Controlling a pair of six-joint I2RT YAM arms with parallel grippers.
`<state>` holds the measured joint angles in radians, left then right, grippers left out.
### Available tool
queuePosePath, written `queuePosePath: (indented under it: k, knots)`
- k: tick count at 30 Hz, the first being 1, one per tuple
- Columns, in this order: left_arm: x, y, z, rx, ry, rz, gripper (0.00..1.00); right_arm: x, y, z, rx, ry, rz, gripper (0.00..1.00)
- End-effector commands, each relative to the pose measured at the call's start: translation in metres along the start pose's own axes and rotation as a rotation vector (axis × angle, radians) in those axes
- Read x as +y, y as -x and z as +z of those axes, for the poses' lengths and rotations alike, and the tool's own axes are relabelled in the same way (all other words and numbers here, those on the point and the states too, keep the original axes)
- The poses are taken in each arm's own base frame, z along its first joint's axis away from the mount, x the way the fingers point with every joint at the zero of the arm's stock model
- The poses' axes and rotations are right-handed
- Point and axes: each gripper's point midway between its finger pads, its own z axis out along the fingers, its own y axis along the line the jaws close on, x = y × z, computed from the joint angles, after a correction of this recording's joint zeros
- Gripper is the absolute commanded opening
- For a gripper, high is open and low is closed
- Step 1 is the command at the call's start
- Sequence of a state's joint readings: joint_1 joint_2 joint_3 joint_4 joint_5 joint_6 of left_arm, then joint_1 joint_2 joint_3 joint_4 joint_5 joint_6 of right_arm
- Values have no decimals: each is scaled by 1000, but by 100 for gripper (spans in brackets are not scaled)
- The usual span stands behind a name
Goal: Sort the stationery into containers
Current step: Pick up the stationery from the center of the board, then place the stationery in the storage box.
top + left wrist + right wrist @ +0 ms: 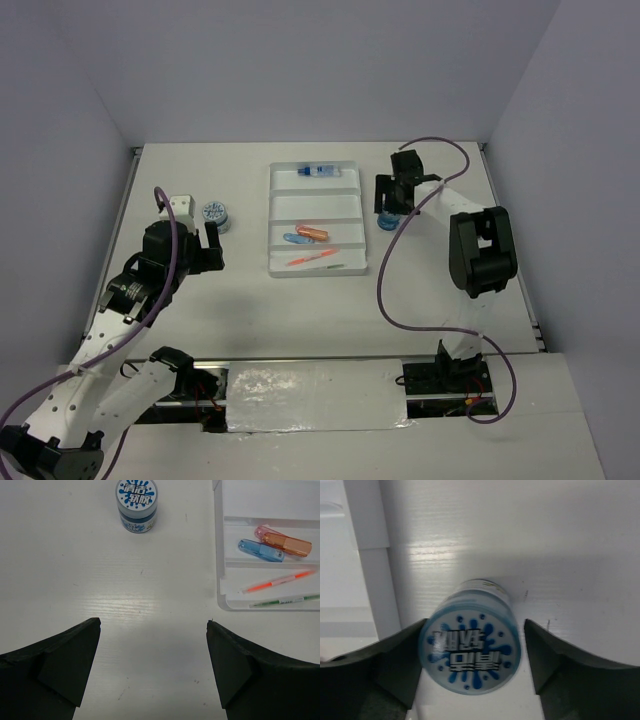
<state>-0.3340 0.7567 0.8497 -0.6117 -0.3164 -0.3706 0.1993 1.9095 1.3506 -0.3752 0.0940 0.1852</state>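
The white four-compartment tray [276, 222] lies mid-table. It holds a white-blue tube [320, 171], orange [285, 541], blue [260, 550] and pink sticks, an orange pen [280, 580] and a grey-green pen [285, 600]. One blue-white tub [215, 214] stands left of the tray, also in the left wrist view [136, 502]. My left gripper [205, 248] is open and empty just near of it [154, 625]. The other tub [470, 652] stands right of the tray [388, 221]. My right gripper [392, 200] is open around it [475, 625], its left finger close against the tub with a gap on the right.
The tray's right wall [370, 555] is right beside my right gripper's left finger [395, 660]. A purple cable [385, 290] loops over the table on the right.
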Motion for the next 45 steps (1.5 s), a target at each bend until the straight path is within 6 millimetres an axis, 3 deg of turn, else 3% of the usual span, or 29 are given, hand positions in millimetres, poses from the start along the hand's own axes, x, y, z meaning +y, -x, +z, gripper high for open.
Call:
queuePosePath:
  k: [1, 2, 3, 5, 8, 11, 14, 20, 27, 38, 41, 45]
  knots:
    - [-2, 9, -1, -39, -15, -11, 99, 8, 19, -9, -47, 0, -2, 74]
    - [-2, 9, -1, -39, -15, -11, 99, 9, 20, -11, -53, 2, -4, 55]
    - [-2, 9, -1, -38, -15, -11, 99, 12, 17, -12, -52, 4, -11, 46]
    - [-3, 10, -1, -40, -17, -12, 99, 15, 23, -21, -80, -7, -21, 17]
    - [-3, 9, 0, -38, -18, -10, 99, 31, 38, -43, -151, -13, -70, 13]
    - [-2, 9, 0, -38, -15, -11, 99, 65, 66, -74, -259, 27, -113, 13]
    - [-1, 10, -1, -42, -10, -13, 99, 92, 83, -88, -326, 11, -154, 13]
    - [-1, 9, 0, -34, -3, -14, 99, 140, 86, -66, -309, 67, -218, 13]
    - [-1, 9, 1, -32, -4, -12, 99, 162, 88, -52, -310, 110, -218, 16]
    - [0, 8, 3, -22, 10, -26, 99, 168, 62, -14, -240, 121, -210, 26]
    - [-3, 11, 2, -28, 3, -56, 99, 173, 59, -10, -228, 144, -200, 35]
    - [-7, 18, -1, -39, -6, -113, 99, 181, 62, -16, -246, 193, -177, 57]
